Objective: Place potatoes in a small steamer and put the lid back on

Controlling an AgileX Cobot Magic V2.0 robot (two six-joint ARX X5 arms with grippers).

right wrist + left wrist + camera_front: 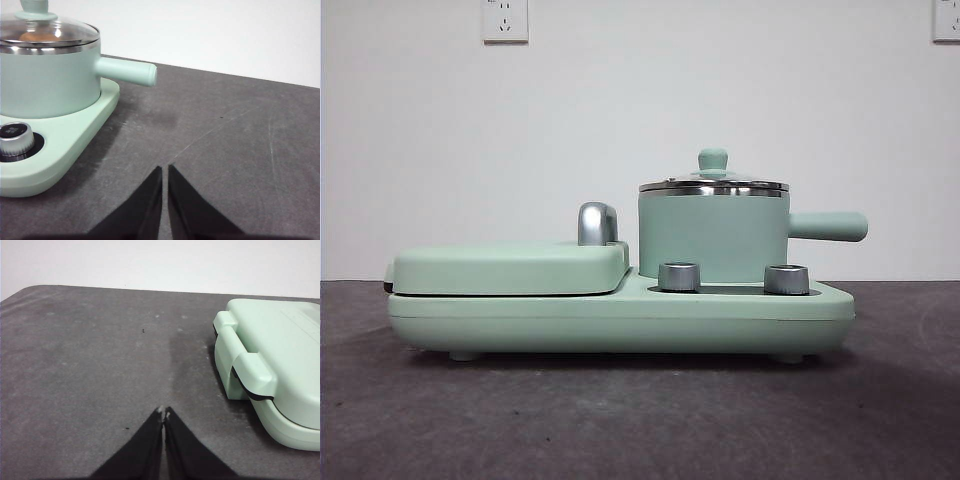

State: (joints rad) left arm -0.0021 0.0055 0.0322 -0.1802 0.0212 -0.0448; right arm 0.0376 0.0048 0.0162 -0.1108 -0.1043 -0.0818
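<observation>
The mint green steamer pot (712, 238) stands on the right part of the green appliance base, its straight handle (827, 226) pointing right. The glass lid (713, 183) with its green knob sits on the pot. In the right wrist view the pot (47, 80) and lid (47, 35) show, with something orange-brown, the potato (34, 36), seen through the glass. My right gripper (164, 170) is shut and empty, over the bare table beside the base. My left gripper (164, 413) is shut and empty, over the table beside the griddle.
The flat green griddle section (510, 268) with a steel hinge post (596, 223) fills the left of the base; it also shows in the left wrist view (275, 360). Two steel dials (679, 277) (786, 279) sit in front of the pot. The dark grey table (640, 420) spreads around.
</observation>
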